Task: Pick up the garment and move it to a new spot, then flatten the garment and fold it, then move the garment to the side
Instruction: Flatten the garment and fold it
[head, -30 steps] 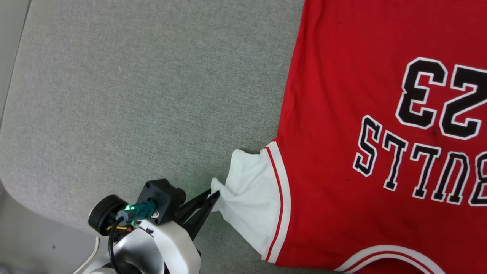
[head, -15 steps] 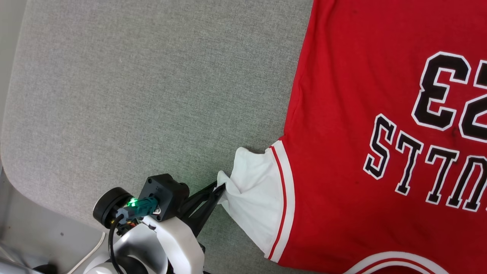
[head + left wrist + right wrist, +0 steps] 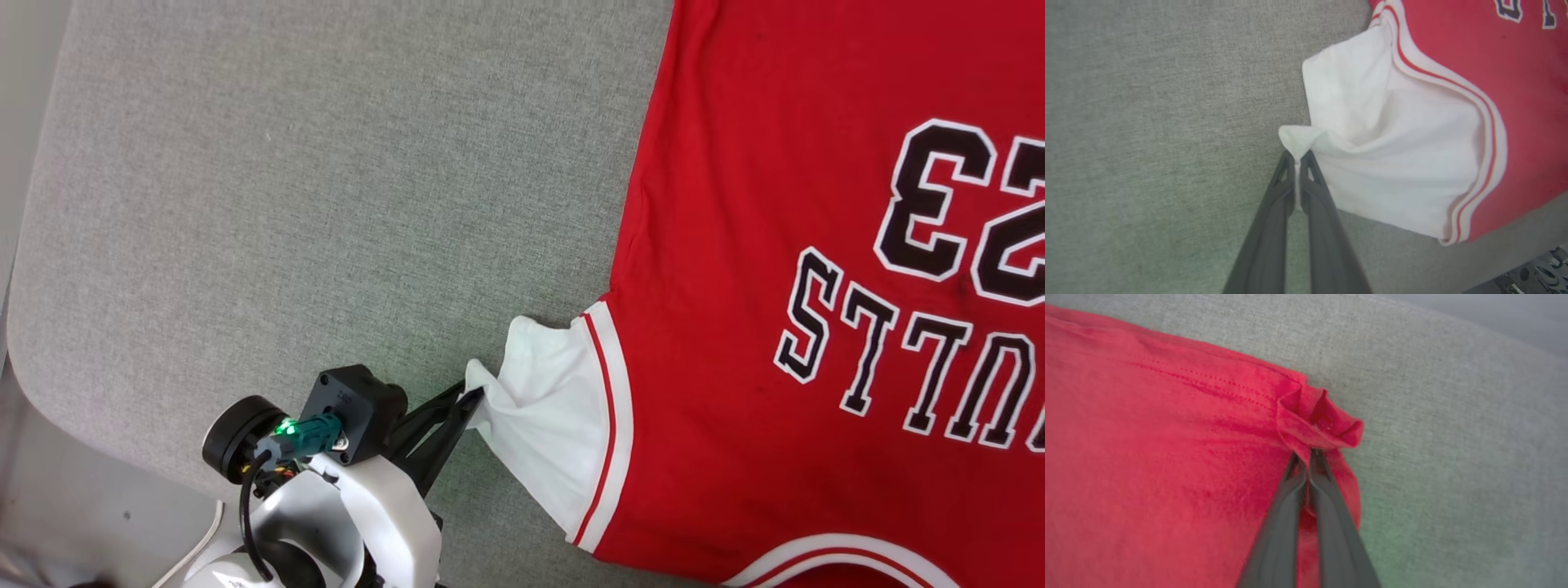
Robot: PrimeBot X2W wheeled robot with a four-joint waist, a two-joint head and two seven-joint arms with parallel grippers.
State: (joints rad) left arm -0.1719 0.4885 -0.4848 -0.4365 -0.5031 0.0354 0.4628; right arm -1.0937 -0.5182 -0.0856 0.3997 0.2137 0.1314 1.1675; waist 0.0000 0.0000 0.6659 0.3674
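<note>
Both hands pinching the red jersey (image 3: 775, 245) laid out on the grey desk (image 3: 286, 204)

Head view: the jersey lies flat, chest print up and upside down to the camera, covering everything from 12 round to 5 o'clock, with bare desk from 7 to 11. The left hand (image 3: 469, 404) comes in at 7 o'clock, clamped tight on the tip of the white sleeve (image 3: 547, 416), which pokes out toward 8 o'clock and bunches into a little peak at the grip. The right hand (image 3: 1308, 453), on its own wrist cam, is clenched on a rolled-up red corner (image 3: 1323, 420) of the jersey's edge, red cloth at 9 o'clock, desk at 3.
</note>
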